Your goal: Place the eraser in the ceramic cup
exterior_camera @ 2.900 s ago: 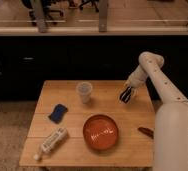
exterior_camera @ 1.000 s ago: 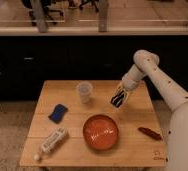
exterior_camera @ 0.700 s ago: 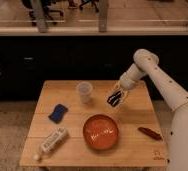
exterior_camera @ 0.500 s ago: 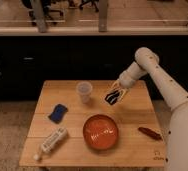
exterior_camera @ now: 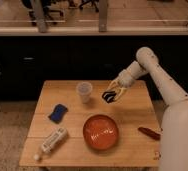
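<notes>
The ceramic cup (exterior_camera: 84, 92) is small, pale and handleless, and stands upright at the back middle of the wooden table (exterior_camera: 132, 107). My gripper (exterior_camera: 110, 95) hangs just right of the cup, well above the table top. It is shut on the eraser (exterior_camera: 108, 96), a small near-black block with faint blue marks that shows between the fingers. The eraser is beside the cup above rim height, apart from it and not over its opening.
A wide orange-red bowl (exterior_camera: 101, 132) sits in front of the gripper. A blue flat pad (exterior_camera: 58, 112) lies at the left. A white tube (exterior_camera: 52, 141) lies at the front left. A slim red-brown oblong (exterior_camera: 149, 132) lies at the right edge.
My gripper has moved left and up with the eraser in it, from the table's right back part to close beside the cup. Nothing on the table has moved.
</notes>
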Controlling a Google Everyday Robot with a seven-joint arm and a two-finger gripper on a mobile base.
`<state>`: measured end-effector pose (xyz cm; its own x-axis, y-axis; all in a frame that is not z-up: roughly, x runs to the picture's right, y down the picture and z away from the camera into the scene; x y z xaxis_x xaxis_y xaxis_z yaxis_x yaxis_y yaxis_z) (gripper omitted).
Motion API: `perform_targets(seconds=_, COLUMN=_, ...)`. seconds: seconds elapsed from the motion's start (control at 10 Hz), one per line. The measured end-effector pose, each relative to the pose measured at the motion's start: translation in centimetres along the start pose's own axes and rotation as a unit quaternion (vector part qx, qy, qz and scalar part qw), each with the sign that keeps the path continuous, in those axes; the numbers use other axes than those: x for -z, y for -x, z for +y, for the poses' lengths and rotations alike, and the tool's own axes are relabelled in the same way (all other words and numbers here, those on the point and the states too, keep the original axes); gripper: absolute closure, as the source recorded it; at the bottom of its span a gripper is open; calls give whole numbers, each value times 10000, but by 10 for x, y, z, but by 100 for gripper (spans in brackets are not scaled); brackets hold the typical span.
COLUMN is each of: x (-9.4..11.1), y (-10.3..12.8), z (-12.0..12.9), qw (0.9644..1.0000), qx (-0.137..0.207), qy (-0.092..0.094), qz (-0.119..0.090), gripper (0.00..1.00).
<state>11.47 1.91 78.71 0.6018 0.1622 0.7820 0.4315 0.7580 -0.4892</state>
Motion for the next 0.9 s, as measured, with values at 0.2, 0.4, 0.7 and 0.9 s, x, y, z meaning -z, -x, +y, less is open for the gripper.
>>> perform_targets(seconds=0.2, x=1, y=14, z=-2, qw=9997, qx=-82, qy=11, qz=-233, gripper=100)
perform_targets(seconds=0.4, x=-1, y=28, z=-5, qw=9991, qx=-98, qy=40, qz=-408, gripper=100)
perform_targets(seconds=0.7, x=-5, y=53, z=-11, qw=9975, qx=-98, qy=57, qz=-693, gripper=100)
perform_targets(seconds=0.9, x=-8, y=65, z=-15, qw=9963, qx=-110, qy=55, qz=-852, gripper=100)
